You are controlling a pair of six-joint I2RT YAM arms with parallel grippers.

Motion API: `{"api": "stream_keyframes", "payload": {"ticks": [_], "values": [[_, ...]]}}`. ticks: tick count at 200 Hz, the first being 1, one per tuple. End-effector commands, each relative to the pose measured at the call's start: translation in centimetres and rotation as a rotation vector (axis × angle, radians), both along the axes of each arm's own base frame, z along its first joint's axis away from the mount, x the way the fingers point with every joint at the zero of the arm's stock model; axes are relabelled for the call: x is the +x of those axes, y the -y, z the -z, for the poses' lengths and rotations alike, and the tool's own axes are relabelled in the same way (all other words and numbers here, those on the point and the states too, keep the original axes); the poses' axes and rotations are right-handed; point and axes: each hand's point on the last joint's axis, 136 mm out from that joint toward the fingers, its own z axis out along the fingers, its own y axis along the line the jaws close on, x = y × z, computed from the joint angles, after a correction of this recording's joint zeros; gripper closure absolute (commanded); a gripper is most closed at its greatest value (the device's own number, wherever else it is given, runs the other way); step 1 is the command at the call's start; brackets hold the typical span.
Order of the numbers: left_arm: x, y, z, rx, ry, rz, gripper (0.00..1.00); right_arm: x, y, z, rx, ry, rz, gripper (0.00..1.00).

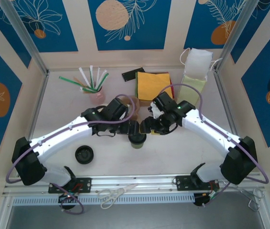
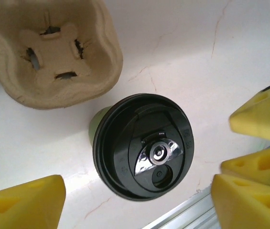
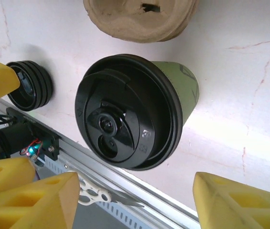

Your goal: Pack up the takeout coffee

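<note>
The coffee cup [image 1: 137, 139] stands lidded on the counter [image 1: 182, 157], just beside a cardboard carrier [image 2: 48, 47]. The left fingers [image 2: 25, 202] are spread on either side of it, not touching. The right fingers [image 3: 240, 202] are likewise spread and clear of it.

no legible text, labels or numbers

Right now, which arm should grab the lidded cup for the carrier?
Left, probably: the left gripper is open, with the takeout coffee centred between its fingers and an empty carrier cell close beside it. The right gripper is open too, and sits just as close to the cup in the top view.
</note>
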Motion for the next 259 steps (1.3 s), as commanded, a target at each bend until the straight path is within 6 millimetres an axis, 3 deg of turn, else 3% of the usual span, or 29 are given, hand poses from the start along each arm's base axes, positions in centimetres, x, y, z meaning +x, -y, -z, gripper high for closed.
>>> {"api": "stream_keyframes", "payload": {"ticks": [1,30,67,87,104,131,171,186,218,236,259], "values": [[0.1,-0.4,-3.9,-0.05,0.089,0.026,0.08,0.7,1.1,-2.3,-0.01,0.058,0.08,0.33],[-0.2,-1.5,-5.8,-0.071,0.141,0.042,0.0,1.2,2.6,-2.9,-0.055,0.085,0.149,0.31],[-0.5,-3.4,-7.1,-0.062,0.202,0.031,0.0,2.0,4.4,-4.1,-0.099,0.143,0.231,0.22],[-0.3,-4.2,-7.9,-0.075,0.232,0.01,0.0,2.7,5.5,-5.4,-0.106,0.185,0.275,0.0],[0.0,-4.6,-8.5,-0.077,0.259,-0.012,0.0,3.9,6.8,-7.0,-0.118,0.247,0.305,0.01],[1.2,-5.4,-8.9,-0.05,0.307,-0.073,0.0,7.0,10.7,-10.6,-0.171,0.361,0.37,0.01],[2.3,-4.6,-9.6,-0.104,0.336,-0.109,0.0,12.3,16.4,-15.3,-0.133,0.468,0.51,0.0],[2.3,-4.1,-10.0,-0.131,0.334,-0.105,0.0,13.7,18.6,-16.6,-0.136,0.475,0.57,0.08],[2.8,-3.2,-10.5,-0.156,0.357,-0.085,0.0,16.1,22.4,-17.1,-0.203,0.484,0.664,0.2],[3.4,-2.6,-10.6,-0.136,0.369,-0.055,0.0,17.6,23.8,-16.6,-0.21,0.473,0.697,0.29],[3.8,-1.5,-10.5,-0.134,0.352,0.005,0.0,19.6,25.2,-16.2,-0.22,0.481,0.722,0.32]]}}
